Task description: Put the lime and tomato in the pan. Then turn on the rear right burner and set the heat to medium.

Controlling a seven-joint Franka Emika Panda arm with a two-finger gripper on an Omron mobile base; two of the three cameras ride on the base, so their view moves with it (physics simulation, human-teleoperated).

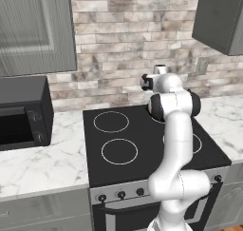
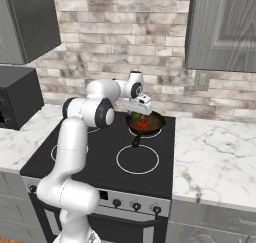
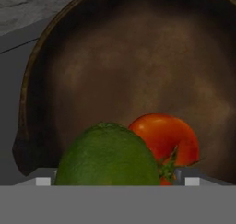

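The dark brown pan [image 2: 156, 122] sits on the cooktop's back right ring, its short black handle pointing toward the front. Inside it lie the green lime [image 2: 135, 116] and the red-orange tomato [image 2: 143, 122], touching each other. My gripper [image 2: 138, 112] hangs just above them, open. In the hand view the lime [image 3: 108, 154] lies low between the spread fingertips [image 3: 44, 181], with the tomato [image 3: 166, 136] beside it on the pan's brown floor [image 3: 138, 57]. The rear right burner is covered by the pan.
Black glass cooktop [image 2: 100, 157] with white-ringed burners; a row of knobs [image 2: 135, 206] runs along the stove front. A dark microwave [image 1: 21, 113] stands on the marble counter to the left. Marble counter [image 2: 215, 152] extends to the right; cabinets hang above.
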